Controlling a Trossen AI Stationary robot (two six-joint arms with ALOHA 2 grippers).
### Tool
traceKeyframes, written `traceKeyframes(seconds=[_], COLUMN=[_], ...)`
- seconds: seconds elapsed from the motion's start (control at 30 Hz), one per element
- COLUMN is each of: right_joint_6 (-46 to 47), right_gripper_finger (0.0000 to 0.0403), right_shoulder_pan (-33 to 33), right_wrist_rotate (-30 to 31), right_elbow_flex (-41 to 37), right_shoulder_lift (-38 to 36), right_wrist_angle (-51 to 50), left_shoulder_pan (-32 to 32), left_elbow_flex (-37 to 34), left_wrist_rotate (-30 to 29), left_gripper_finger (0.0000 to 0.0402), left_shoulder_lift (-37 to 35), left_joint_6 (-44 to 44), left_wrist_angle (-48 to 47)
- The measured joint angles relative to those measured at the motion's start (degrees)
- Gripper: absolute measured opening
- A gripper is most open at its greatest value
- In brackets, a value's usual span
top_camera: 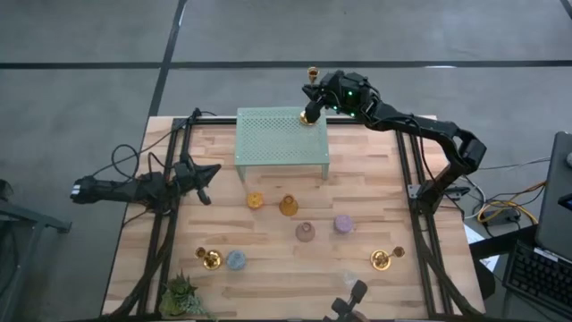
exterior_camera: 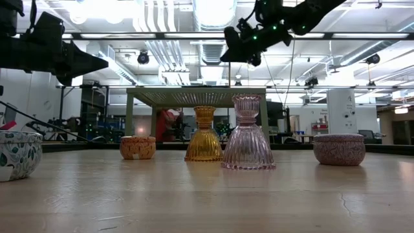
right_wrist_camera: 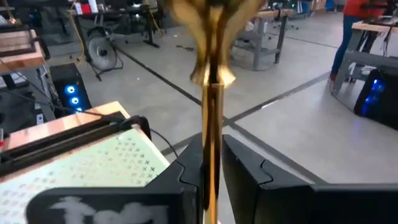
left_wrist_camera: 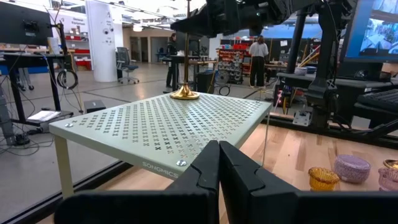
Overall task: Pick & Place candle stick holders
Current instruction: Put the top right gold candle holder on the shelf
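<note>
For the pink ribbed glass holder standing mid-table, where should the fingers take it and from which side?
A judgement: take the pink glass holder at its narrow waist, coming down from above with the fingers either side. It stands upright, flares wide at the base and again at the cup, so the waist is the slimmest part, and the cup above would likely stop it slipping. The amber holder stands close beside it, so approach away from that side.

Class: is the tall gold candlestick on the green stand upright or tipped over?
Upright. The candlestick stands on its round base on the stand, stem vertical between the right end effector fingers.
</note>
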Motion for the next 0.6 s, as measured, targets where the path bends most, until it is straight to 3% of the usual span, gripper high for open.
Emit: traceKeyframes(seconds=[0.6], right_joint_6=[-0.2], right_gripper_finger=[0.0116], right_shoulder_pan=[0.0], right_wrist_rotate=[0.3], right_elbow_flex=[0.2], right_shoulder_lift=[-5.3], right_wrist_angle=[-7.8], left_shoulder_pan=[0.0], left_elbow_flex=[0.0], left_wrist_rotate=[0.0], left_gripper_finger=[0.001], left_shoulder_lift=[0.0], left_joint_6=[0.0], left_wrist_angle=[0.0])
